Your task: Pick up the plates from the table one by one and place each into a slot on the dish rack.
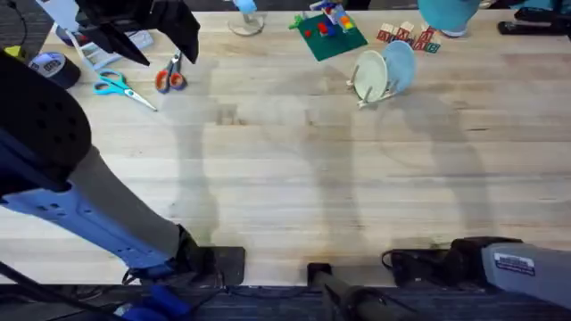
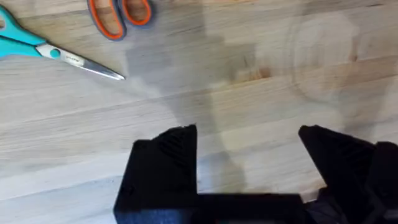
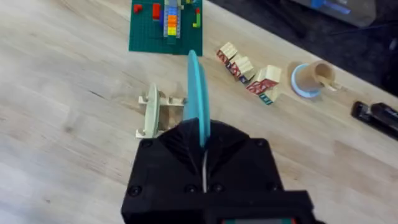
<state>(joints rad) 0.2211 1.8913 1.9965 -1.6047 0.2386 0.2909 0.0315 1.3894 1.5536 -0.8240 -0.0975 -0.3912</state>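
The small wooden dish rack [image 1: 368,89] [image 3: 163,115] stands at the far middle of the table [image 1: 294,169]. A pale cream plate [image 1: 368,71] [image 3: 151,111] stands upright in it. A light blue plate [image 1: 400,64] [image 3: 194,87] stands on edge at the rack's right side. My left gripper [image 2: 249,134] [image 1: 165,45] is open and holds nothing, raised high over the far left of the table near the scissors. My right gripper [image 3: 202,134] is shut on a teal plate, high over the table. It hides the teal plate's lower edge in the right wrist view.
Teal scissors [image 1: 120,87] [image 2: 37,46] and orange scissors [image 1: 169,78] [image 2: 118,15] lie at the far left. A green baseplate with bricks [image 1: 328,34] [image 3: 165,28] and wooden blocks [image 1: 406,37] [image 3: 249,71] sit behind the rack. A tape roll [image 1: 49,64] lies at the left edge.
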